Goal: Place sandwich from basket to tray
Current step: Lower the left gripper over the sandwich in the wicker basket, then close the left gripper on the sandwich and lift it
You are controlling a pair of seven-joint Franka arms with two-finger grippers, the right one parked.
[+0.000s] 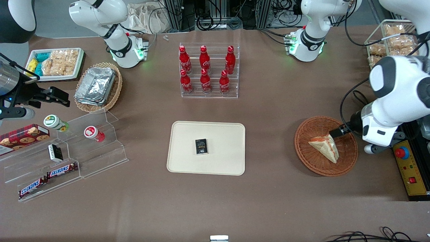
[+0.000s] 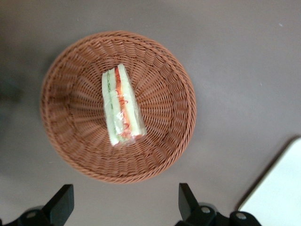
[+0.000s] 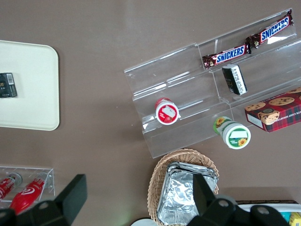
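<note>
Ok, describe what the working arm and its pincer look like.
The left arm has a glossy white shell with rounded joints and a grey disc cap on one joint; a black cable loops beside it. Its base glows green. The pincer over the basket has two black wedge-shaped fingers, open.

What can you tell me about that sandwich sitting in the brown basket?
The sandwich is a triangular wedge of pale bread in clear wrap, with red, orange and green filling showing along its cut edge. It lies alone in the round reddish-brown wicker basket, resting on the weave near the middle. The claw hangs open above the basket, not touching the sandwich.
</note>
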